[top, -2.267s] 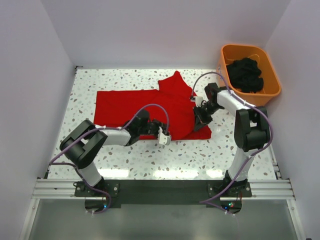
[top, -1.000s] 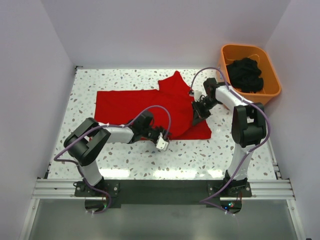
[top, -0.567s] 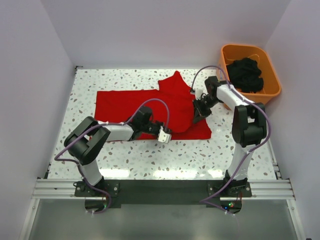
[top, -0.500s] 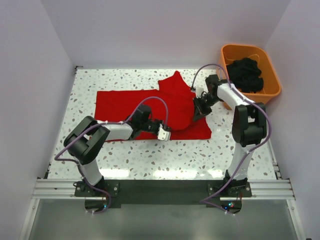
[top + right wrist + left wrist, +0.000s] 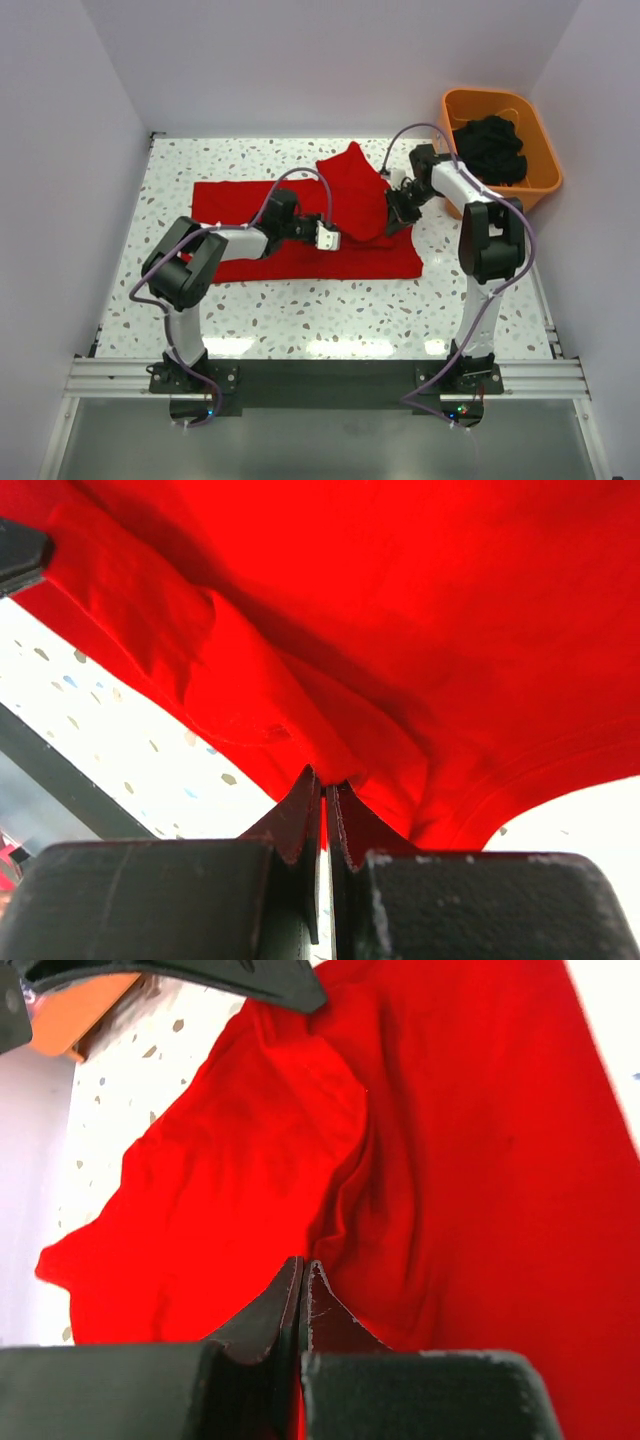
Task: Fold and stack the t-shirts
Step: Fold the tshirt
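Observation:
One bright red t-shirt (image 5: 235,205) lies spread across the middle of the speckled table, its right part bunched and lifted. My left gripper (image 5: 326,237) is shut on a fold of the shirt near its middle; in the left wrist view the jaws (image 5: 302,1265) meet on red cloth (image 5: 450,1140). My right gripper (image 5: 396,210) is shut on the shirt's right part; in the right wrist view the jaws (image 5: 325,785) pinch a gathered fold of the cloth (image 5: 400,600), which hangs above the table.
An orange plastic tub (image 5: 541,176) holding dark clothing (image 5: 490,148) stands at the back right, just beyond my right arm. White walls close in the table (image 5: 300,315) on three sides. Speckled tabletop shows in front of the shirt.
Both grippers have moved toward the far side of the table, pulling the shirt's near right part up and back with them. The lifted cloth now bunches over the shirt's middle.

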